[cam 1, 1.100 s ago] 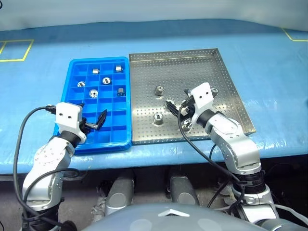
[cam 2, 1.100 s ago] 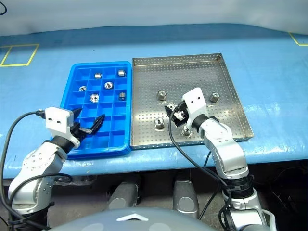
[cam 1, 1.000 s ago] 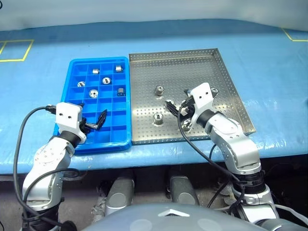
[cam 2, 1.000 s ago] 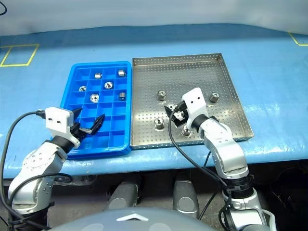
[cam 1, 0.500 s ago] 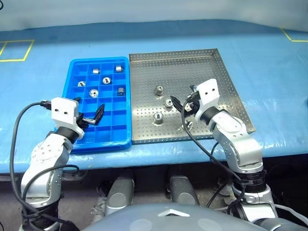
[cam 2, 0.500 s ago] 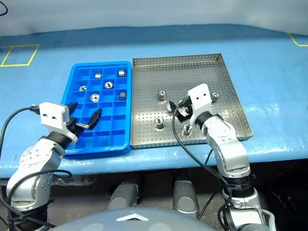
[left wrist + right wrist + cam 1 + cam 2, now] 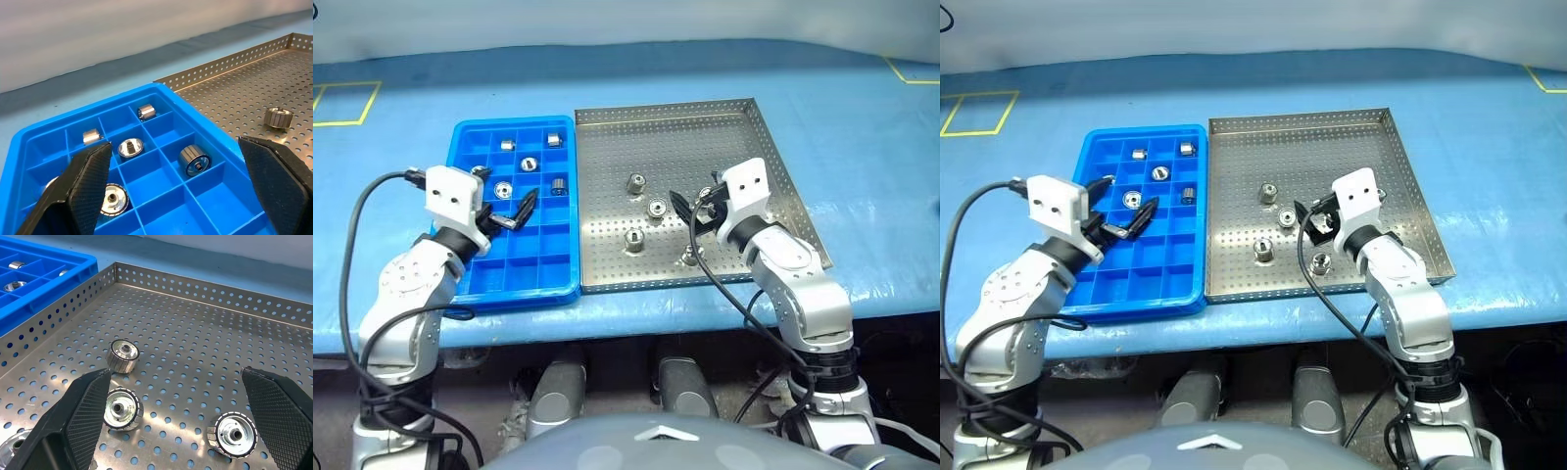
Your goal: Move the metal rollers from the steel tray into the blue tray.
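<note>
ribbed shiny metal rollers (image 7: 122, 356) lay on the perforated steel tray (image 7: 724, 127); both grippers, left gripper (image 7: 505, 212) and right gripper (image 7: 690, 211), gaped wide, empty.

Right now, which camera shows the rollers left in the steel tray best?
The right wrist view: rollers close up, holes visible, on the steel tray. The eye views show them all, tiny. The left wrist view catches one.

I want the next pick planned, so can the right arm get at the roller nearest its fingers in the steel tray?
Probably yes. The right gripper is open and empty, and that roller stands alone on the steel tray just ahead of the fingers, nothing between.
</note>
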Robot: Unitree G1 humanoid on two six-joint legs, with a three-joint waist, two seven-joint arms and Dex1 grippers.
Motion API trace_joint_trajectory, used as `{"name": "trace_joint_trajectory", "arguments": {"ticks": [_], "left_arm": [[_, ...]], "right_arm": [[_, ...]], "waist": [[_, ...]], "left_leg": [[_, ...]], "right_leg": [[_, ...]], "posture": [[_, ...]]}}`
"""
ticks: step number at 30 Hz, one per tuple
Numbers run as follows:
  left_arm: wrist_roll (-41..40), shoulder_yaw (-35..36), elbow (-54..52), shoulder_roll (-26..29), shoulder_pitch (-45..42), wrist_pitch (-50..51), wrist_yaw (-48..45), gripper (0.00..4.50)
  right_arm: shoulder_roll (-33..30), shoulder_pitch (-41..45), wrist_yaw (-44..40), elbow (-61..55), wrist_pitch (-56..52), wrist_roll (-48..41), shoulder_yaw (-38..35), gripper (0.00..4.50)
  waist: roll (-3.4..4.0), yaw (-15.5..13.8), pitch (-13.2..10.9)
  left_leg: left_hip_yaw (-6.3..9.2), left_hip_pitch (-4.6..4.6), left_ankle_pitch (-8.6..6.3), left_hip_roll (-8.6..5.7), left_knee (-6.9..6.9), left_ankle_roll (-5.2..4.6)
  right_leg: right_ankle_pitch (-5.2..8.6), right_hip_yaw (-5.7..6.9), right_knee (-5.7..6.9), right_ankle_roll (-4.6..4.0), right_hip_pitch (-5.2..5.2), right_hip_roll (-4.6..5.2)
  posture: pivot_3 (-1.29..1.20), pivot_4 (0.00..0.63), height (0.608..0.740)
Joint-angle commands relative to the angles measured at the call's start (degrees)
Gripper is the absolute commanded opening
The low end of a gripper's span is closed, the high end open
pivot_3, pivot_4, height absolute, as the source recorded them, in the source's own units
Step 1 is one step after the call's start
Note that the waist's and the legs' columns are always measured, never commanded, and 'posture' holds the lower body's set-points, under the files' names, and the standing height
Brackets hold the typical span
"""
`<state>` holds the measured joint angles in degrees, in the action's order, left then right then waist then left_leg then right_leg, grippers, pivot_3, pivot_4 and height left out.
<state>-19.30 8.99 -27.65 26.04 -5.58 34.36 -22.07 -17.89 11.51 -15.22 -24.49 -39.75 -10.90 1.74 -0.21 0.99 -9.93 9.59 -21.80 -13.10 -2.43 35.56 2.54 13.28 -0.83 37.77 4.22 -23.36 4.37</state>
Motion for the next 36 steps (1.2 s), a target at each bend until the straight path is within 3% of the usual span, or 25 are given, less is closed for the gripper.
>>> {"name": "trace_joint_trajectory", "arguments": {"ticks": [1,6,12,20,29,32,36], "left_arm": [[-1.87,-3.24,2.18,0.27,-5.49,1.24,-3.35,4.49],[-3.16,-11.36,8.66,0.49,-15.81,5.08,-10.61,4.49],[1.22,-22.91,18.06,2.19,-25.20,7.09,-18.31,4.49],[6.92,-34.77,25.30,4.90,-30.78,4.14,-30.36,4.49],[13.72,-39.48,33.39,2.12,-33.51,-0.32,-33.07,4.49],[14.48,-39.18,34.57,0.72,-33.36,-1.25,-33.13,3.96],[14.36,-38.01,34.11,-0.33,-32.53,-1.71,-33.38,2.65]], "right_arm": [[0.14,-0.26,0.39,-3.25,-0.62,-0.11,-0.27,4.49],[-0.21,-1.09,0.37,-4.20,-1.66,0.10,0.02,4.49],[-0.89,-2.94,0.42,-5.44,-2.19,1.16,0.85,4.49],[-0.61,-4.92,0.67,-7.09,-2.48,0.96,0.57,4.49],[1.37,-5.72,1.52,-7.42,-2.29,1.27,1.51,4.49],[1.62,-5.67,1.76,-7.25,-2.10,1.37,1.47,4.50],[1.76,-5.24,1.80,-7.00,-1.98,1.42,1.33,4.50]], "waist": [[-0.02,0.11,-0.01],[-0.05,0.38,-0.02],[-0.05,1.78,-0.02],[-0.05,2.70,-0.03],[-0.06,2.89,-0.03],[-0.06,2.92,-0.03],[-0.06,2.99,-0.03]], "left_leg": [[0.00,0.00,0.00,0.00,0.00,0.00],[-0.01,-0.06,-0.01,-0.02,0.15,-0.02],[-0.08,-0.06,-0.05,-0.02,0.15,-0.09],[-0.15,-0.06,-0.08,-0.02,0.18,-0.14],[-0.19,-0.06,-0.09,-0.02,0.24,-0.17],[-0.19,-0.08,-0.10,-0.02,0.29,-0.18],[-0.21,-0.08,-0.10,-0.01,0.30,-0.19]], "right_leg": [[0.00,0.00,0.00,0.00,0.00,0.00],[-0.06,-0.01,-0.01,0.10,0.02,-0.02],[-0.06,-0.08,0.01,0.11,-0.03,-0.03],[-0.06,-0.15,0.01,0.11,-0.04,-0.03],[-0.07,-0.20,0.02,0.14,-0.05,-0.04],[-0.09,-0.20,0.03,0.17,-0.04,-0.04],[-0.09,-0.22,0.04,0.18,-0.05,-0.04]], "posture": [[-0.01,0.150,0.740],[-0.01,0.150,0.740],[-0.03,0.150,0.740],[-0.07,0.150,0.740],[-0.08,0.150,0.740],[-0.09,0.150,0.740],[-0.09,0.150,0.740]]}}
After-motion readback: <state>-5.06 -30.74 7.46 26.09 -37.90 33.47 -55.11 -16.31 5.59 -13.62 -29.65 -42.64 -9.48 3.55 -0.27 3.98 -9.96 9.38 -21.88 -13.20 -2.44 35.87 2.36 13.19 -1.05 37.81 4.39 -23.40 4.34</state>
